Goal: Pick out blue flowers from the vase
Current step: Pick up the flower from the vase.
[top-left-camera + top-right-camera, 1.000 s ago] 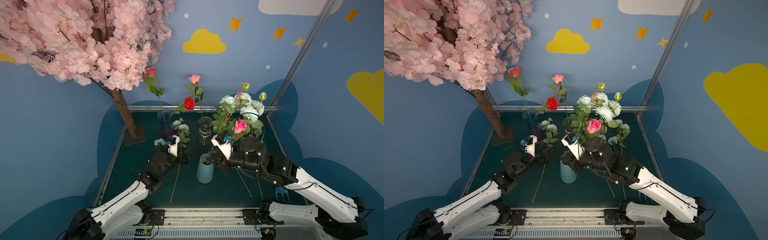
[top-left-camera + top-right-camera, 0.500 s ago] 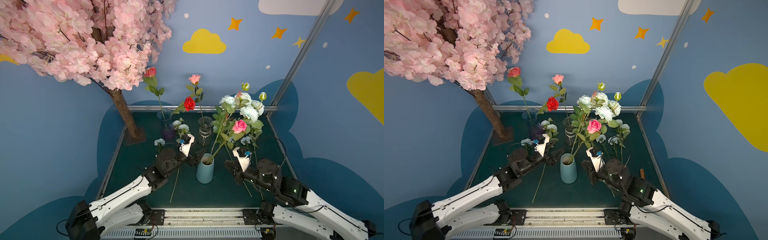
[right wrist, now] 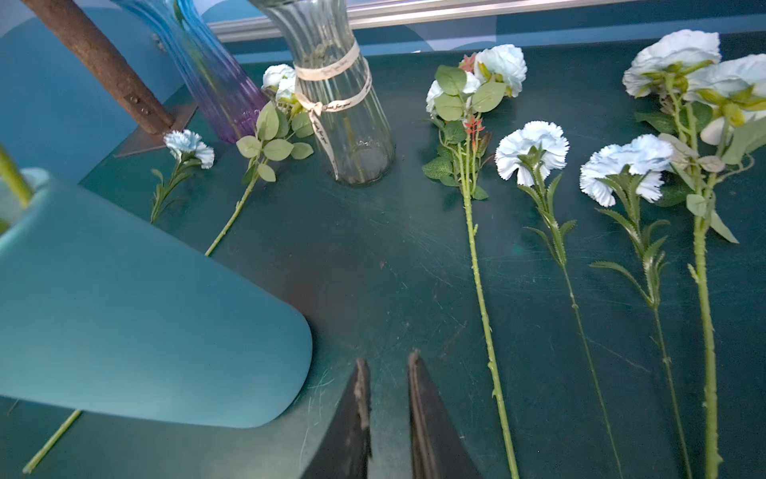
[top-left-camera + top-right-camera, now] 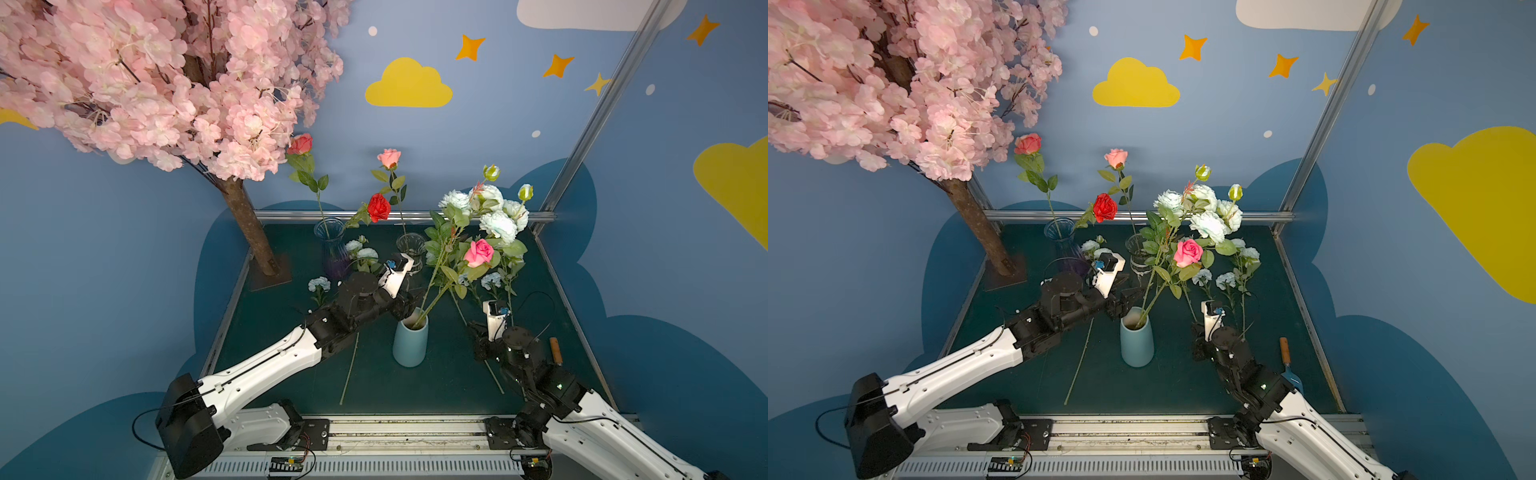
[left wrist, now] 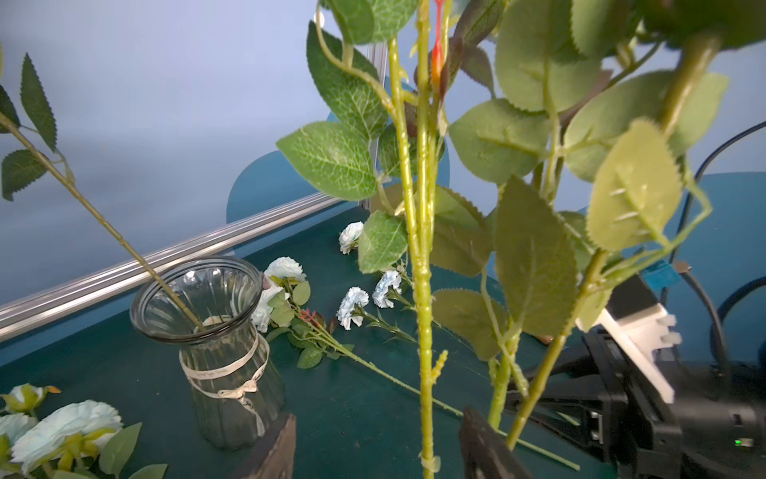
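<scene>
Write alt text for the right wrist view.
Several blue flowers lie side by side on the dark green table, stems toward the camera. The right gripper hovers above the table with a narrow gap, holding nothing, beside the blue vase; a clear glass vase stands behind.

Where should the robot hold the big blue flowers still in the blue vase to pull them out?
Probably low on the bare stem, just above the vase mouth, coming from the left hand's side. Higher up, leaves crowd around the blue flowers, and the pink rose shares the vase. The stems lean, so pull along that lean.
</scene>
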